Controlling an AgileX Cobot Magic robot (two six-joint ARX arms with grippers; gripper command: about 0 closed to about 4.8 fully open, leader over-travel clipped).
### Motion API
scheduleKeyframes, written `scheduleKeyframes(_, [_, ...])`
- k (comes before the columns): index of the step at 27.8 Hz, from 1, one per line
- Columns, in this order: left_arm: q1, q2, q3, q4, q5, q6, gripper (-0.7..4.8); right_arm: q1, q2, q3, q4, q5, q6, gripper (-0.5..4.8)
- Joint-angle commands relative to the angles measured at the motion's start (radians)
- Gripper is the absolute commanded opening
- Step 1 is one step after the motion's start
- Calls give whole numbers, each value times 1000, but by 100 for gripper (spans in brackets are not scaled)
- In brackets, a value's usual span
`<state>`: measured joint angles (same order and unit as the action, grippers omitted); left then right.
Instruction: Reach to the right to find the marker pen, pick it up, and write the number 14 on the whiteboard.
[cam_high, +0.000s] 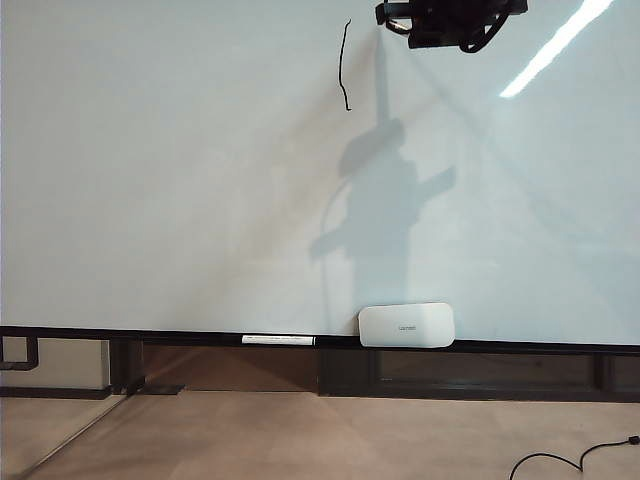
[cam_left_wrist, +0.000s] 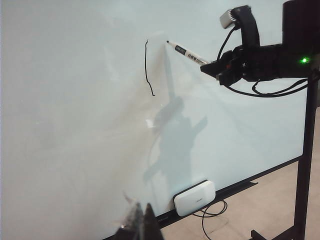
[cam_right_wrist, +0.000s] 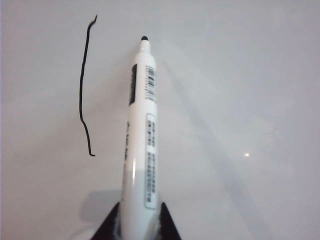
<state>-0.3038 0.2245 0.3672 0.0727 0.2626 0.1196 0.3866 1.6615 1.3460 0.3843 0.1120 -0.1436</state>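
Right gripper (cam_right_wrist: 139, 227) jaws clenched on pen (cam_right_wrist: 142, 130) rear, tip beside stroke (cam_right_wrist: 86, 85) on whiteboard (cam_high: 150, 180); pen light, stiff, slick. Left gripper (cam_left_wrist: 141, 225) beneath stroke: jaws shut, empty.

The right gripper (cam_left_wrist: 212, 67) is hanging high before the whiteboard (cam_high: 150, 180), clamping the marker pen (cam_right_wrist: 142, 135), whose tip is sitting just right of the stroke (cam_high: 344, 65). An eraser (cam_high: 406, 325) and a spare pen (cam_high: 278, 340) are lying on the bottom rail (cam_high: 120, 334), the pen left of the eraser. The left gripper (cam_left_wrist: 140, 222) is sitting low, well apart
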Motion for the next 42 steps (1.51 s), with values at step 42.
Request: scheduleKeyframes(42, [-1, 0, 5, 11, 3, 4, -6, -2, 53, 27, 63, 28, 1, -2])
